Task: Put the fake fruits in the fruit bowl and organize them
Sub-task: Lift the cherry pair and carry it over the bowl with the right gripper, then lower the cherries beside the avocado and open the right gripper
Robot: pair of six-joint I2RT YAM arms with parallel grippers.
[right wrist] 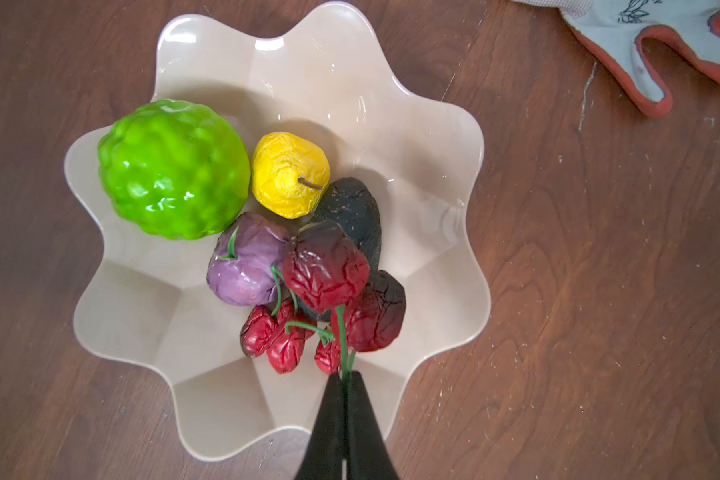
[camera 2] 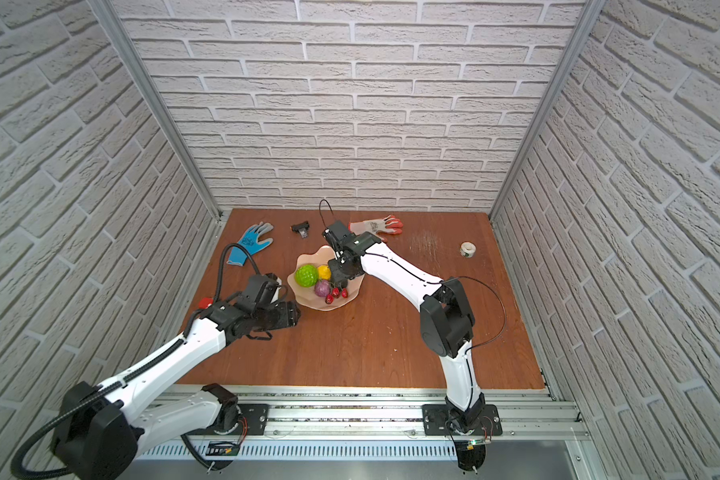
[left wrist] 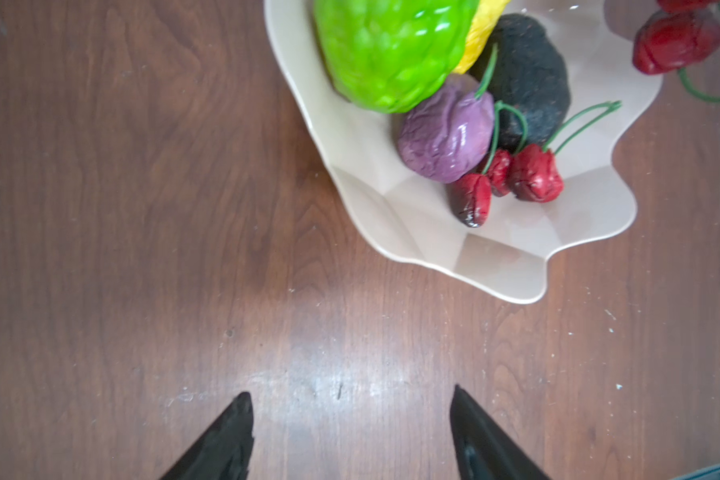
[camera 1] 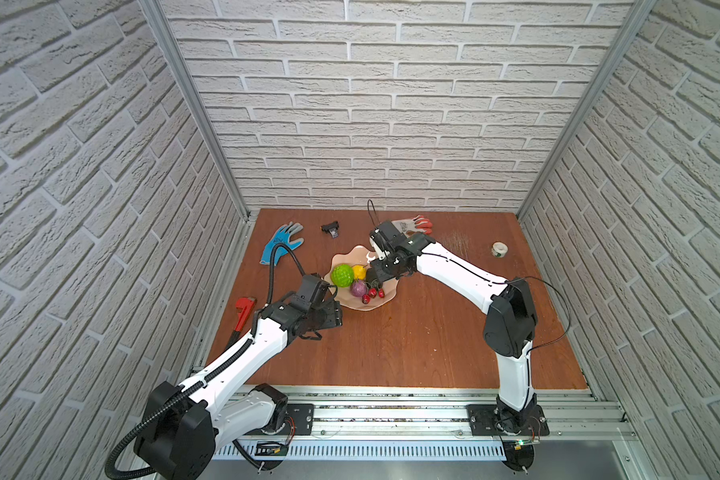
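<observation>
Right arm [camera 1: 454, 266]: elbow high, forearm sloping down, wrist bent over the bowl [camera 1: 362, 304]. Right tool [right wrist: 345, 376] clenched on the stems of a berry pair [right wrist: 325, 266] hanging over the bowl; top views hide that pinch, right wrist view shows it. Left arm [camera 1: 242, 357]: low, stretched toward the bowl's near-left rim. Left tool [left wrist: 351, 391] released, fingers spread, over the worktop [left wrist: 142, 249] beside the bowl. In the bowl: green ball [right wrist: 173, 168], yellow fruit [right wrist: 289, 174], purple fruit [right wrist: 246, 266], avocado [right wrist: 356, 212], loose berries [right wrist: 273, 336].
</observation>
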